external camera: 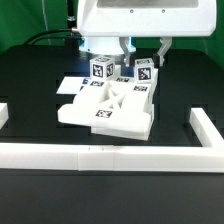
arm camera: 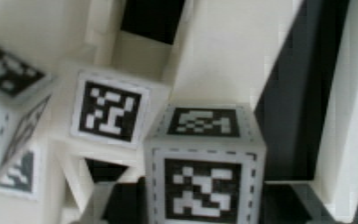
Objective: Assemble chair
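Note:
The chair parts are chunky white pieces with black-and-white tags, grouped mid-table. A wide flat panel [external camera: 112, 112] lies in front, and two upright tagged blocks stand behind it, one [external camera: 100, 70] toward the exterior view's left and one [external camera: 146, 70] toward its right. My gripper [external camera: 143, 55] comes down over the right block. In the wrist view that block [arm camera: 206, 170] fills the space between my dark fingers [arm camera: 123, 197], which lie against its two sides. One more tagged block stands beside it. The fingertips show at the bottom frame edge.
A long white border rail [external camera: 100, 154] runs along the front, with short arms at the exterior view's left [external camera: 4, 114] and right [external camera: 205, 125]. The marker board [external camera: 68, 87] lies flat just behind the panel on the left. The tabletop is black.

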